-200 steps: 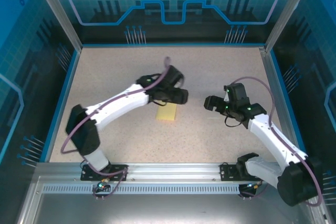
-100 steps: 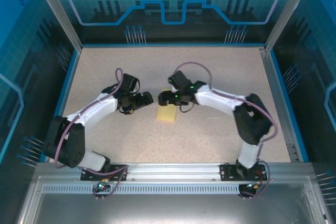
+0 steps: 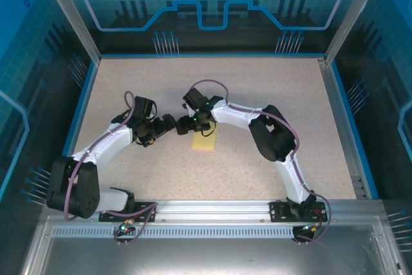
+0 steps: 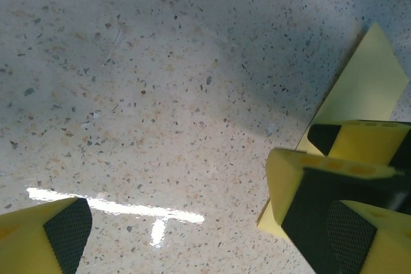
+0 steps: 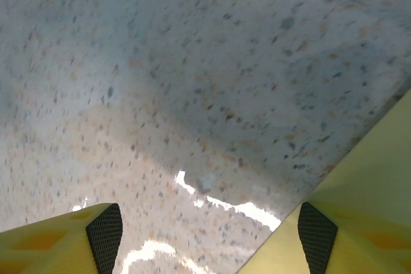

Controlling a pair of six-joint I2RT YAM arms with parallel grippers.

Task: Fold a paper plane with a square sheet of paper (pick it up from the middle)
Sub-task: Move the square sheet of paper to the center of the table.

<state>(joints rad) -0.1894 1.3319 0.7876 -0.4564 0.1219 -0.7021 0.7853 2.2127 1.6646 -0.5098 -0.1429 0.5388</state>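
At mid-frame in the top view we see the sheet point(image 3: 206, 143) flat on the bench point(image 3: 270, 91), pale yellow and plain, its upper edge partly hidden under the right hand point(image 3: 184, 127). The left hand point(image 3: 167, 123) sits just left of that hand. Both hands gape wide, empty. The right wrist view is blurred.

— What's underneath?
— A speckled beige tabletop point(image 3: 270, 88), with glare on it.
— Around it?
— Blue patterned walls point(image 3: 212, 4), grey posts point(image 3: 66, 11), a metal rail point(image 3: 212, 210) along the near edge.
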